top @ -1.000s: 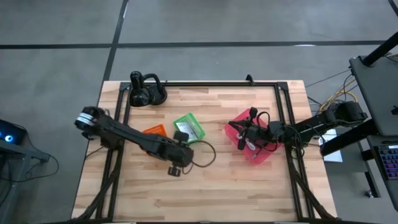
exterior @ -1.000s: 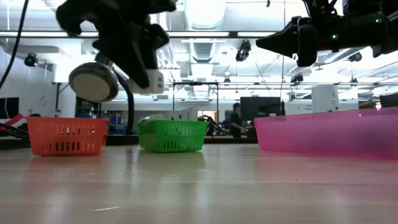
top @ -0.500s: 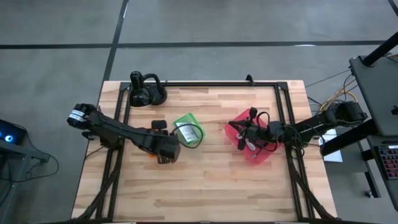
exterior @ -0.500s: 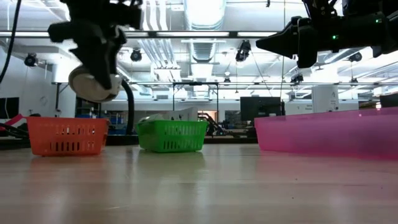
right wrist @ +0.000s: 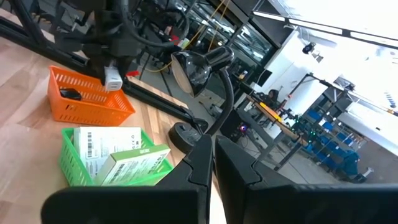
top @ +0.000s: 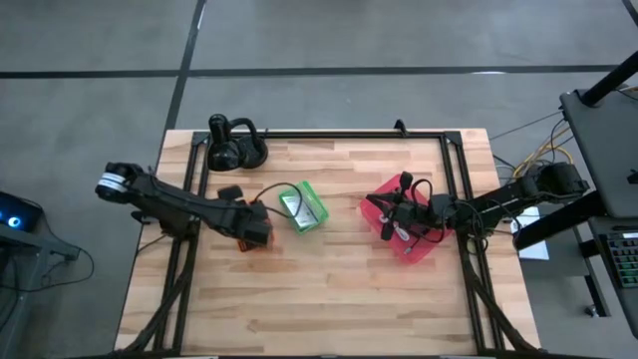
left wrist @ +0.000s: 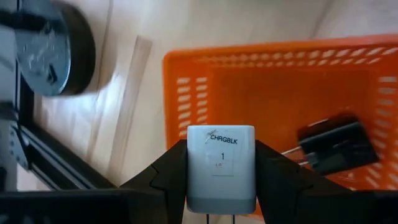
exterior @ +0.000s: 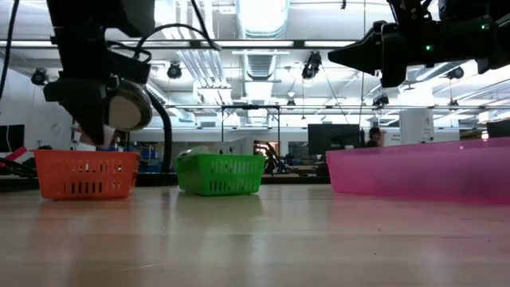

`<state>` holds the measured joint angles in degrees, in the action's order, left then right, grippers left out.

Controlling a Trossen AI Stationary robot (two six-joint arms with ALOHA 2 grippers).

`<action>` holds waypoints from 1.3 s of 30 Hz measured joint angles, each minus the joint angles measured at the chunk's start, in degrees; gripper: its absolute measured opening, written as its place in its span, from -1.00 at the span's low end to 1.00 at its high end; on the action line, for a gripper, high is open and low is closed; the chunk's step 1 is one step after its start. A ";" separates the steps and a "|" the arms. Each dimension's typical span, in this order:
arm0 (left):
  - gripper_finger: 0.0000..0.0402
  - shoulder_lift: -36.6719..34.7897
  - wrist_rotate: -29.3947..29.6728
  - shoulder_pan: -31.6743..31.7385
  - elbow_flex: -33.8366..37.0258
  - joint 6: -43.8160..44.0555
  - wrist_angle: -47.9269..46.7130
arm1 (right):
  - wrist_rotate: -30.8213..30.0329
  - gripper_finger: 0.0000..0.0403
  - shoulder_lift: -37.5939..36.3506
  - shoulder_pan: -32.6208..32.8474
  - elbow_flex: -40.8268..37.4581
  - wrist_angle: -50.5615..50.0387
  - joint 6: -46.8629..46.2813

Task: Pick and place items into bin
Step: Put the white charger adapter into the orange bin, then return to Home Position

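Note:
My left gripper (top: pixel 254 231) hangs over the orange basket (left wrist: pixel 249 87), shut on a white charger block (left wrist: pixel 221 171) labelled "CHRGBLK 1". A black adapter-like block (left wrist: pixel 336 146) lies on the basket's floor. In the low view the left gripper (exterior: pixel 84 104) is above the orange basket (exterior: pixel 86 174). My right gripper (top: pixel 391 214) waits, shut and touching nothing, above the pink bin (top: pixel 417 247), which holds a few small items. My left gripper pinches the white charger block by its two opposite narrow sides (left wrist: pixel 189 180), one dark finger (left wrist: pixel 168 177) on each. The fingers come from above, pointing down. The block is lifted clear above the orange basket, its labelled face toward the wrist camera.
A green basket (top: pixel 302 206) with white and green boxes (right wrist: pixel 118 158) stands just right of the orange one. The black desk lamp (top: pixel 231 148) stands at the far left corner, its head (exterior: pixel 131 105) close behind my left gripper. Bare wood lies along the near side.
My left gripper has carried the white block from the table's middle toward the left and slightly far, passing the green basket, and now stands over the orange basket. It stays shut on the block. The right arm has kept still.

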<state>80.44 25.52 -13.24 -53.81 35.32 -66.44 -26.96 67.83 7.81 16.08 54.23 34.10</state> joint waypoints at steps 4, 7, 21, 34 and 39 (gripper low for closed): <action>-0.35 -2.34 -0.36 0.41 2.08 1.83 0.48 | 0.00 -0.96 0.00 0.00 0.00 0.01 0.01; -0.35 -3.78 -0.82 0.45 3.10 1.84 3.85 | 0.00 -0.96 -0.01 0.00 0.00 0.01 0.01; 0.17 -2.47 1.75 0.45 3.48 -0.24 7.63 | 0.00 -0.96 0.00 0.00 0.00 -0.01 0.01; 0.11 -7.46 -0.86 2.73 6.75 -37.05 58.06 | 0.00 -0.96 -0.01 0.00 0.00 0.00 0.00; -0.09 -8.17 -12.72 8.09 9.57 -47.88 70.97 | 0.00 -0.96 0.00 0.00 0.00 -0.01 -0.47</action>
<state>72.27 12.80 -5.16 -44.24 -12.57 4.53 -26.96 67.83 7.81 16.08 54.22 33.63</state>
